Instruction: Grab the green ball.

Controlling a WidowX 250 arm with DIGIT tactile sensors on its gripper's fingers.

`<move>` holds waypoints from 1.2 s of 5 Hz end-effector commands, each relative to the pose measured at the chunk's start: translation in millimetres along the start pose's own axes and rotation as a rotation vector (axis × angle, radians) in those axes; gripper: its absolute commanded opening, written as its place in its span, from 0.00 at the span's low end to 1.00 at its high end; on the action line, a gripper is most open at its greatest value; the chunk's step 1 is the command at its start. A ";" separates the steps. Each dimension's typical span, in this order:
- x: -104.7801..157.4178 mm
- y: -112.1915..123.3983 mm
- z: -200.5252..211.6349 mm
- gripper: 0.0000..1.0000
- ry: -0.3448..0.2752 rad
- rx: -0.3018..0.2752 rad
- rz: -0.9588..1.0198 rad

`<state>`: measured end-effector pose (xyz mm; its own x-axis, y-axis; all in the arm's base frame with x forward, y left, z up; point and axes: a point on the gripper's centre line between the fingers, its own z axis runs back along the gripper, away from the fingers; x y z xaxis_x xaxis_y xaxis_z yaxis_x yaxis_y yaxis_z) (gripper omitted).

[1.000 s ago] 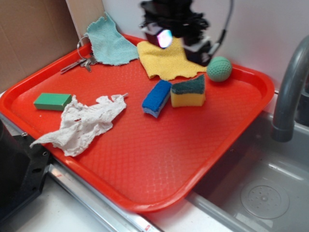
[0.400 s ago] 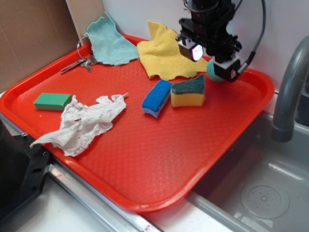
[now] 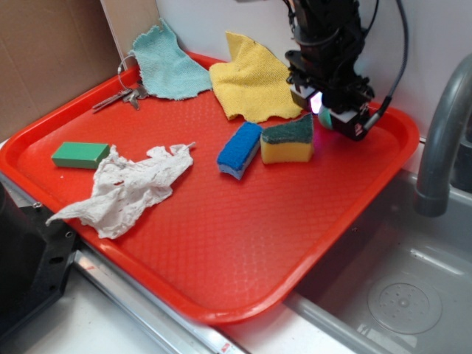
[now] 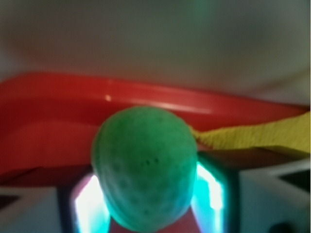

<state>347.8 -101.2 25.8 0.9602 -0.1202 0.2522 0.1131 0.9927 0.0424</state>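
Red plastic tray [image 3: 221,251] fills the counter; at its far right corner the black gripper [image 3: 330,110] has its fingers either side of the small dimpled sea-green ball [image 4: 145,167]. Ball sits squarely between them, apparently pinched; whether grip is firm I cannot tell

The green ball [image 4: 145,169] (dimpled, muted sea-green) sits on the red tray [image 4: 43,97] near its far rim

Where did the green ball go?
The green ball sits between the pincer fingers at the red tray's far right corner, just beside the yellow sponge.
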 end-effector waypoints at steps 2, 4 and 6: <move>-106.4 53.7 123.7 0.00 -0.073 0.071 0.243; -140.0 100.5 140.8 0.00 0.085 -0.012 0.488; -125.4 112.4 154.2 0.00 0.122 -0.087 0.522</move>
<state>191.6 27.4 134.8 0.9198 0.3868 0.0654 -0.3762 0.9170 -0.1322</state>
